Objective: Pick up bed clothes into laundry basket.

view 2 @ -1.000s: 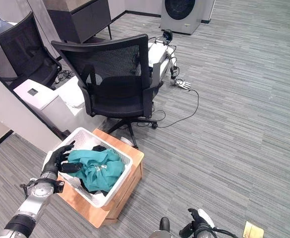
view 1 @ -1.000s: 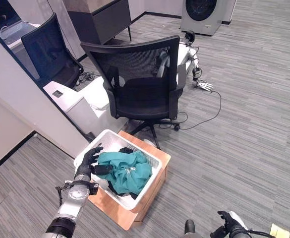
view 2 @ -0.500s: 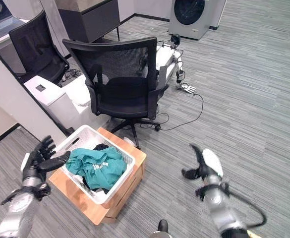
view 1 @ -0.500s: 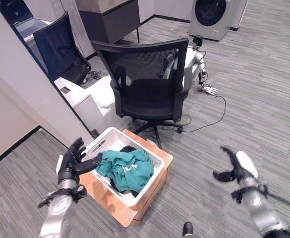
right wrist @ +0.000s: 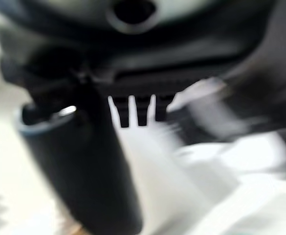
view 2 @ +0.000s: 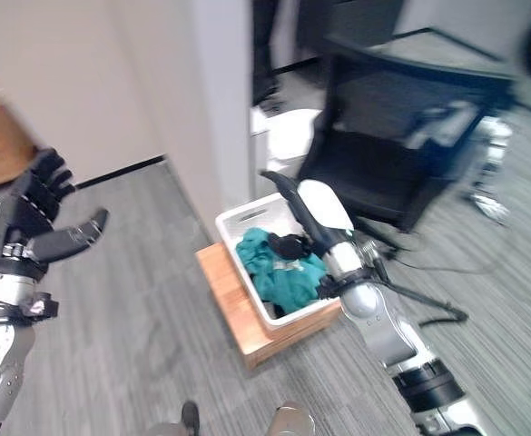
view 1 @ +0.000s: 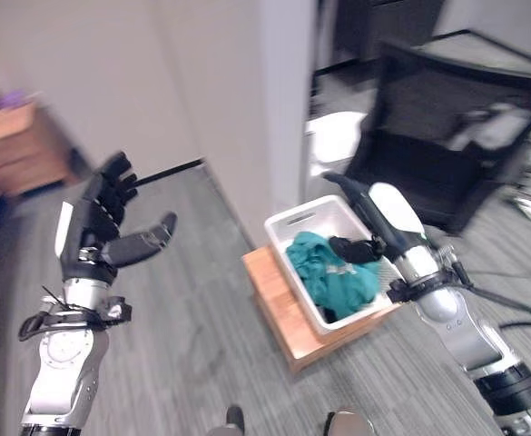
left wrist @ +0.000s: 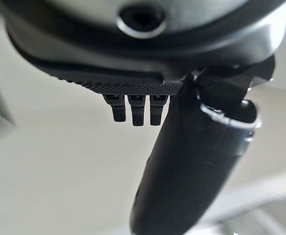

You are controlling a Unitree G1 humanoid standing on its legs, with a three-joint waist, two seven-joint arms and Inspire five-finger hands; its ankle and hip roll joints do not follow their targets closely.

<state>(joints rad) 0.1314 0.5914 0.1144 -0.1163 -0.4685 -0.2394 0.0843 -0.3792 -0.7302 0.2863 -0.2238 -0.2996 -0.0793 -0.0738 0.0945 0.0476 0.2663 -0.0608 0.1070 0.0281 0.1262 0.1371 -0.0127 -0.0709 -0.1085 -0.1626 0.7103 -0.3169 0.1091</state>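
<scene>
Teal clothes (view 1: 330, 272) lie in the white laundry basket (view 1: 303, 215) on its wooden box (view 1: 280, 310); our right hand (view 2: 294, 242), fingers spread wide, hangs just over them and could snag cloth; our left hand (view 1: 102, 229) is spread wide, far left, empty

There was one white laundry basket (view 1: 312, 218), one teal garment (view 1: 330, 274) in it with something dark underneath, one wooden crate (view 1: 283, 309), and one black office chair (view 2: 388, 136).
</scene>
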